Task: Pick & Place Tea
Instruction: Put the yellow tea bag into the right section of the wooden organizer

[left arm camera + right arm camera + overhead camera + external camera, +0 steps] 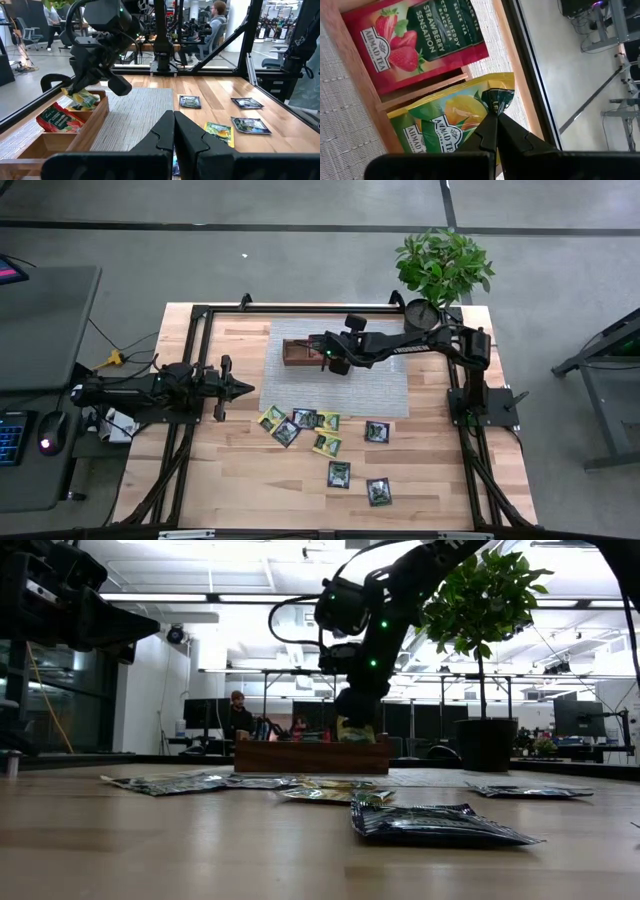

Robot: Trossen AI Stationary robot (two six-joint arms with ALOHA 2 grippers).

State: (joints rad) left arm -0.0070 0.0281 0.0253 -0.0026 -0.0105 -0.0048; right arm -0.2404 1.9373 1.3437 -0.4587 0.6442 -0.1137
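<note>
Right gripper (492, 117) is pinched shut on the corner of a yellow-green tea packet (452, 122), hanging it over the wooden tray (297, 352) near the table's far edge, beside a red packet (415, 40) already in a compartment. Packets look light, thin, floppy and slick, so an edge or corner pinch seems best. Loose packets (338, 473) lie toward the near edge; left gripper (243, 387) is closed and empty at the left edge.

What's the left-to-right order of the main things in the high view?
Left gripper, shut, idle → wooden tray → right gripper, shut on a yellow tea packet over the tray → dark packet on the table → potted plant.
</note>
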